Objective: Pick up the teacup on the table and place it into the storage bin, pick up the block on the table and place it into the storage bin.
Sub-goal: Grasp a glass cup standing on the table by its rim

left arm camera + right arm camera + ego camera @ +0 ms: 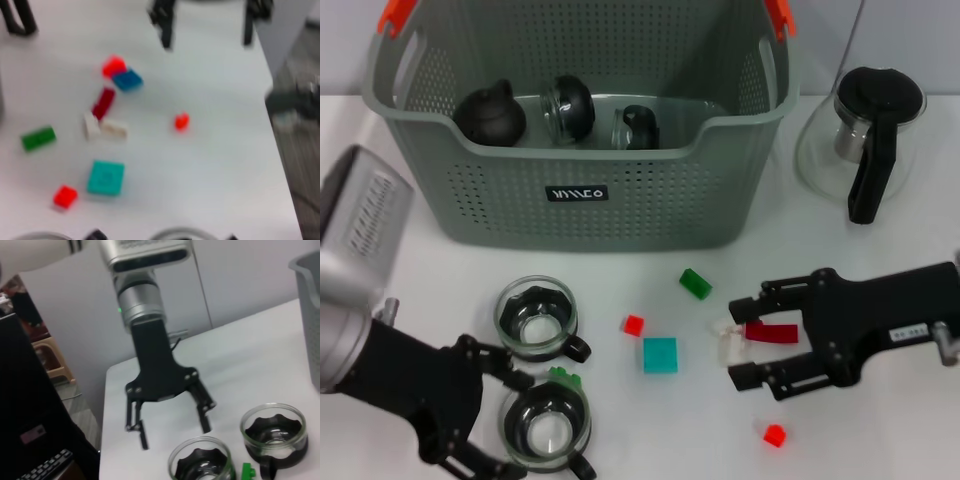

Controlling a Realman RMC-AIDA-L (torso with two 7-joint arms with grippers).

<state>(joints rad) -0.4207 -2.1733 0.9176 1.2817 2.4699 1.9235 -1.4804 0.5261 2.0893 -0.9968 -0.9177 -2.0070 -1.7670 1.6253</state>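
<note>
- Your left gripper (510, 425) hangs with fingers spread, level with the nearer clear glass teacup with a black base (545, 425) just to its right; a second glass teacup (535, 318) sits just beyond.
- The grey-green perforated plastic storage bin (590, 190) stands farther back.
- Your right gripper (745, 335) is spread in the air, well above the table.

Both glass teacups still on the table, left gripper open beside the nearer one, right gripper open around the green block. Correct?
Not quite: in the head view the right gripper is open in the air well above the table, not around the green block. Both teacups on the table and the open left gripper are right.
</note>
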